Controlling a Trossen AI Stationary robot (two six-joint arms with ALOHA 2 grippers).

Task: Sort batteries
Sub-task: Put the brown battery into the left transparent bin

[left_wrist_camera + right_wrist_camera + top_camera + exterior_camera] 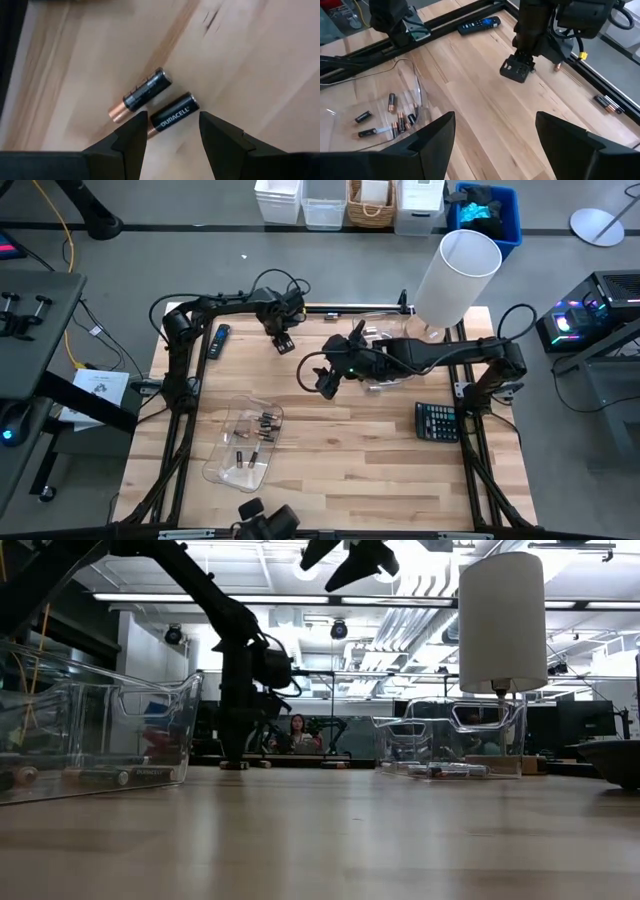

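Copper-ended Duracell battery [174, 115] sits between my left gripper's [172, 131] parted, ungripping fingers; right gripper [495, 137] hovers released.

On my table [350, 470] I see a remote [218, 342] near the far left corner and a calculator [436, 421] by the right edge. A white cylinder [456, 275] stands at the far side. Beyond lie white bins [300, 200], a basket [370, 202] and a blue bin [490, 215].

One battery [174, 118] reads "DURACELL" along its side.
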